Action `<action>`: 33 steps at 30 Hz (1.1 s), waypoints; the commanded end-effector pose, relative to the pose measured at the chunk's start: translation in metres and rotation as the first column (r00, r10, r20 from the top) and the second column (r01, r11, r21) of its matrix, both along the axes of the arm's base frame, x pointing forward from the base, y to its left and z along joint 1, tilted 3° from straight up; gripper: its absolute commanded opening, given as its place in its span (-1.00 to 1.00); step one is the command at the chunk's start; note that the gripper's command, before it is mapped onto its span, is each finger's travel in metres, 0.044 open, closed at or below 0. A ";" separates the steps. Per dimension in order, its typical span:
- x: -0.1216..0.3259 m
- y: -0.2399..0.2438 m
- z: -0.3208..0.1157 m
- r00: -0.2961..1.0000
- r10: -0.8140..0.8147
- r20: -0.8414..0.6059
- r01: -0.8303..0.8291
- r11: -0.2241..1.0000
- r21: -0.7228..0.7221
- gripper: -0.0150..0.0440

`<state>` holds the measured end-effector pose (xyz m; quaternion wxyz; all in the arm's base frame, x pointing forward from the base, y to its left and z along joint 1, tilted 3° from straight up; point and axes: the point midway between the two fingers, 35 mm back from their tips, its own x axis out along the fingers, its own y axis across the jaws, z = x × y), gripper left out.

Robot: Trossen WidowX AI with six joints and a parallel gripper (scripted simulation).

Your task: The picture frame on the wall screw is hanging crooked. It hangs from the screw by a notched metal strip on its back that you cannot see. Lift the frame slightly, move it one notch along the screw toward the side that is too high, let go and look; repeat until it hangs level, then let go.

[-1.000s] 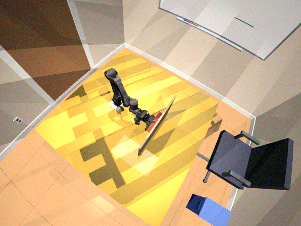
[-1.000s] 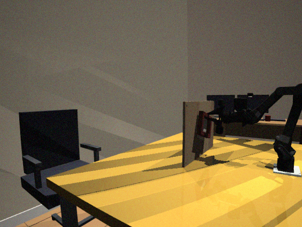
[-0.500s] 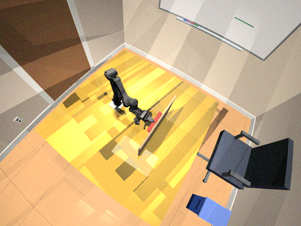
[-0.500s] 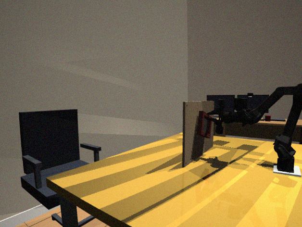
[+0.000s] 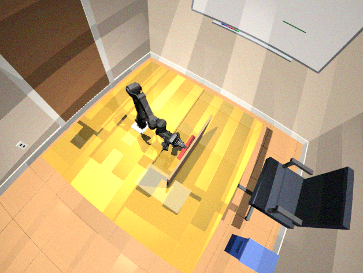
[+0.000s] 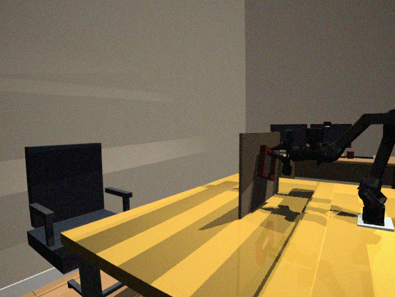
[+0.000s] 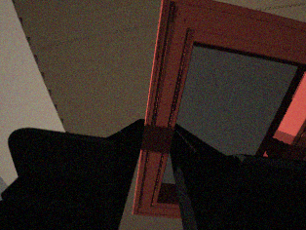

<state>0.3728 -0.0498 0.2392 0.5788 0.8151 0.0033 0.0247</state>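
While red frame (image 5: 182, 153) (image 6: 262, 162) (image 7: 165, 90) stands before panel (image 5: 176, 170) (image 6: 247, 179) (image 7: 93, 63), claw (image 5: 184, 146) (image 6: 272, 151) (image 7: 157, 126) clamps its side bar between fingertips.

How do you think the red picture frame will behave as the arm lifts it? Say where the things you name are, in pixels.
The red frame (image 5: 182, 153) (image 6: 262, 159) (image 7: 168, 88) looks stiff, its bars straight and square-cornered. Held by one side bar in the jaws, it may swing or twist. Its glossy pane, possibly glass, could be fragile.

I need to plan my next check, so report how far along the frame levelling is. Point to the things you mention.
Done: the gripper (image 5: 185, 147) (image 6: 273, 150) (image 7: 157, 126) is shut on one side bar of the red picture frame (image 5: 181, 153) (image 6: 262, 162) (image 7: 168, 88). In hand: the frame, in front of the upright board (image 5: 169, 179) (image 6: 248, 179) (image 7: 93, 73). Left: letting go and looking, plus any further notch moves. Whether it is level yet, I can't tell.
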 end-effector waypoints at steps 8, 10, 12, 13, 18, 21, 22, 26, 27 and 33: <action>0.000 0.001 0.004 1.000 0.000 0.012 0.000 1.000 -0.005 -0.49; 0.000 0.001 0.004 1.000 0.000 0.012 0.000 1.000 -0.005 -0.49; 0.000 0.001 0.004 1.000 0.000 0.012 0.000 1.000 -0.005 -0.49; 0.000 0.001 0.004 1.000 0.000 0.012 0.000 1.000 -0.005 -0.49; 0.000 0.001 0.005 1.000 0.000 0.012 0.000 1.000 -0.005 -0.49; 0.000 0.002 0.005 1.000 0.000 0.012 0.000 1.000 -0.005 -0.49; 0.000 0.002 0.006 1.000 0.000 0.012 0.000 1.000 -0.005 -0.49; 0.000 0.002 0.006 1.000 0.000 0.012 0.000 1.000 -0.005 -0.49; 0.000 0.002 0.006 1.000 0.000 0.012 0.000 1.000 -0.005 -0.49; 0.000 0.003 0.006 1.000 0.000 0.012 0.000 1.000 -0.005 -0.49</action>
